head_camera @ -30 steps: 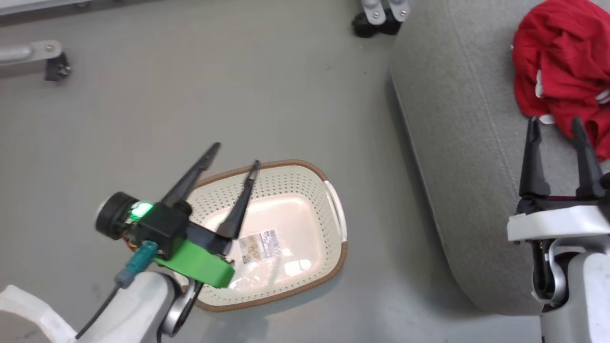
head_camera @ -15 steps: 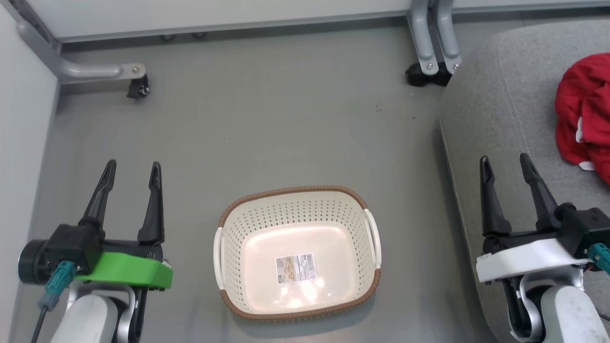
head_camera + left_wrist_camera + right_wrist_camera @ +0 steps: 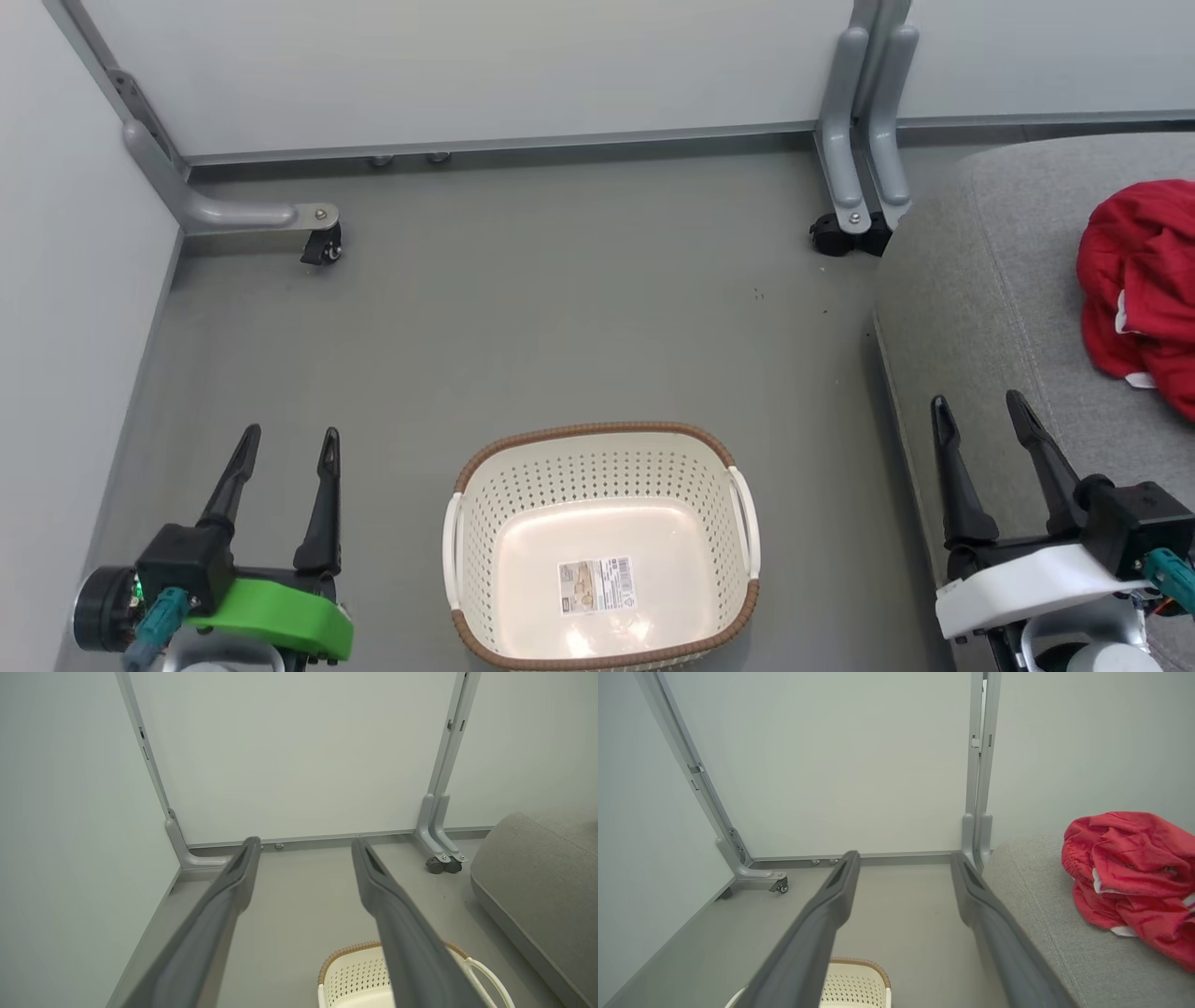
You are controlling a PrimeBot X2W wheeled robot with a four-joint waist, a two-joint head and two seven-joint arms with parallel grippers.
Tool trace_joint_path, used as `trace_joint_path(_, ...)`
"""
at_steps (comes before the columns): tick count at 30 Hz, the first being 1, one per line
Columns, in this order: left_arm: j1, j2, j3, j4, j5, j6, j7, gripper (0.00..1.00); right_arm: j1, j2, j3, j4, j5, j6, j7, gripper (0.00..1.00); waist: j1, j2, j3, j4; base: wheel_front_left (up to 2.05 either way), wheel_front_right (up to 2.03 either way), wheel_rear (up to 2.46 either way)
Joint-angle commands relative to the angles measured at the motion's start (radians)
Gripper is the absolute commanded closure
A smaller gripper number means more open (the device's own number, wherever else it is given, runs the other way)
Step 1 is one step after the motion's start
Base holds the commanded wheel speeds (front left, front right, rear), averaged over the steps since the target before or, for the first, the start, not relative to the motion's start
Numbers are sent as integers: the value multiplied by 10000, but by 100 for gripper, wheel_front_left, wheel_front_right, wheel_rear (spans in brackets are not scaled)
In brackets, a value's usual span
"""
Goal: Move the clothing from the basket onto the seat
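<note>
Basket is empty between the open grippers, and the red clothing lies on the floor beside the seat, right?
No: the head view shows the red clothing on the seat, not the floor. The basket is empty, between the open left gripper and right gripper.

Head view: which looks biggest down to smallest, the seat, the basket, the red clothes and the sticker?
1. seat, cut off at the edge
2. basket
3. red clothes, also cut off
4. sticker
</note>
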Motion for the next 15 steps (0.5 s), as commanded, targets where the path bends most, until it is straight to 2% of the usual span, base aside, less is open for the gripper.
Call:
trace_joint_path(1, 202, 1, 23, 82, 200, -41, -28, 0, 201, -20, -14, -94, 105, -7, 53, 0, 1, 0, -230, -55, 0, 0, 0)
trace_joint_path(15, 713, -246, 235, 596, 799, -291, -29, 0, 880, -19, -108, -368, 163, -7, 326, 0, 1, 0, -826, -100, 0, 0, 0)
